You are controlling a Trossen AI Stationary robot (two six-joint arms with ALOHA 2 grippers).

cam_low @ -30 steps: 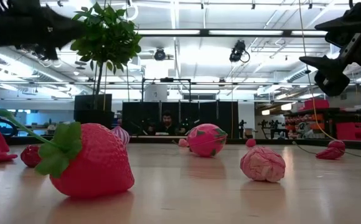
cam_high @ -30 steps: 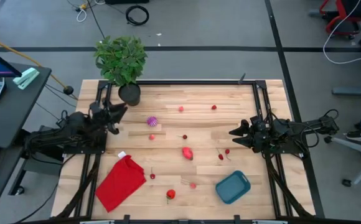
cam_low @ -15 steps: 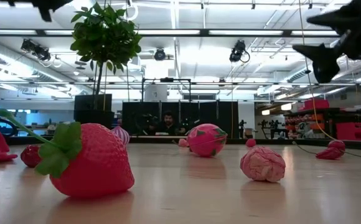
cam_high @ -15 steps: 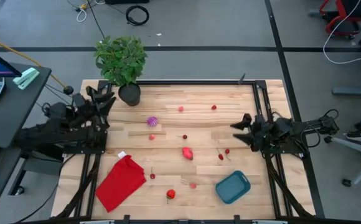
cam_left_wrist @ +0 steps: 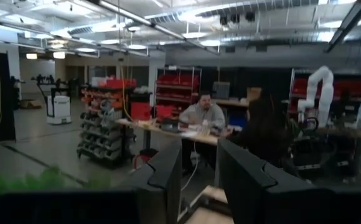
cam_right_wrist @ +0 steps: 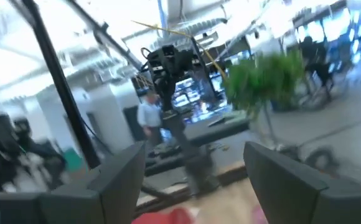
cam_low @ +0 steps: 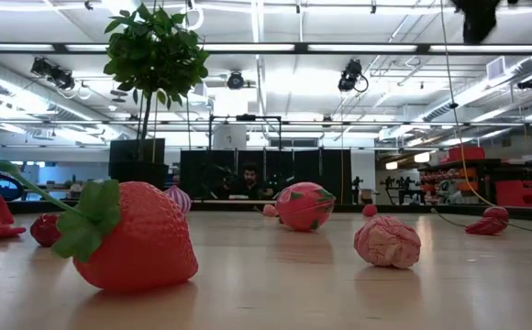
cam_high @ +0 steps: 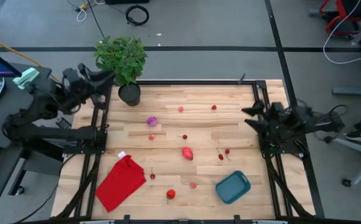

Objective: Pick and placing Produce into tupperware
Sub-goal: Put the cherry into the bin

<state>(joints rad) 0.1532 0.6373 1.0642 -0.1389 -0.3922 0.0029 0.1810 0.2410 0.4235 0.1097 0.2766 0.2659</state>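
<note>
Tub (cam_high: 233, 187) holds nothing (all produce (cam_high: 187, 152) lies beyond it); left gripper (cam_high: 103, 77) jaws narrow, right gripper (cam_high: 249, 114) jaws wide, neither holding anything.

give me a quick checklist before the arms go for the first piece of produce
1. Tupperware empty and unobstructed at the near right of the table: ok.
2. Produce reachable: strawberry, pink fruit and purple piece lie loose on the wood: ok.
3. Right gripper open, nothing held, at the table's right edge: ok.
4. Left gripper empty, fingers narrowly apart, raised off the table's far left corner by the potted plant: ok.
5. Red cloth covering any produce: cannot tell.
</note>
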